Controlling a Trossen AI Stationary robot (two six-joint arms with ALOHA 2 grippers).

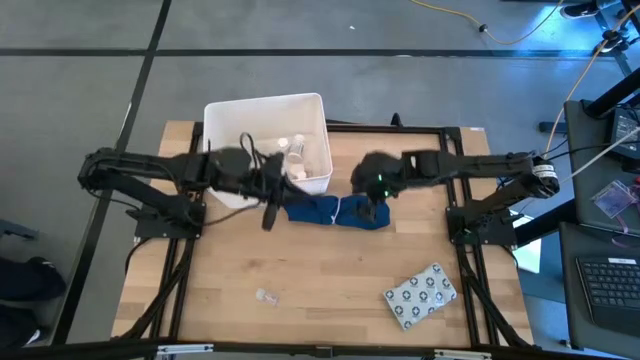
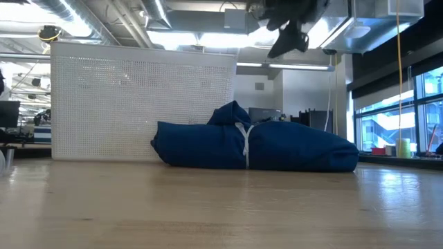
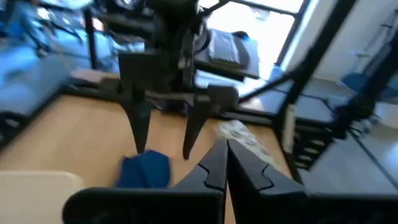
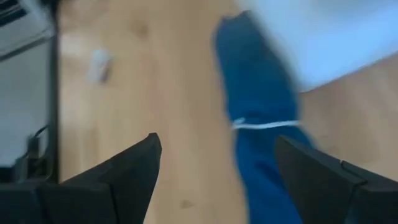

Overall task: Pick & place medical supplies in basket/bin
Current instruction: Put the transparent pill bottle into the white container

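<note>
Dark and spread wide, our right end effector hangs empty above the blue cloth beside the white tub; our left end effector is clenched empty there. Next we judge: reach the vial and blister pack, well clear of the tub.

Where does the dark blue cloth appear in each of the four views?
High view: the blue cloth lies at the table's middle, just in front of the white bin.
Low view: it fills the centre, before the bin's perforated wall.
Left wrist view: low, left of centre.
Right wrist view: right of centre.
Shared landmark: the bin.
</note>
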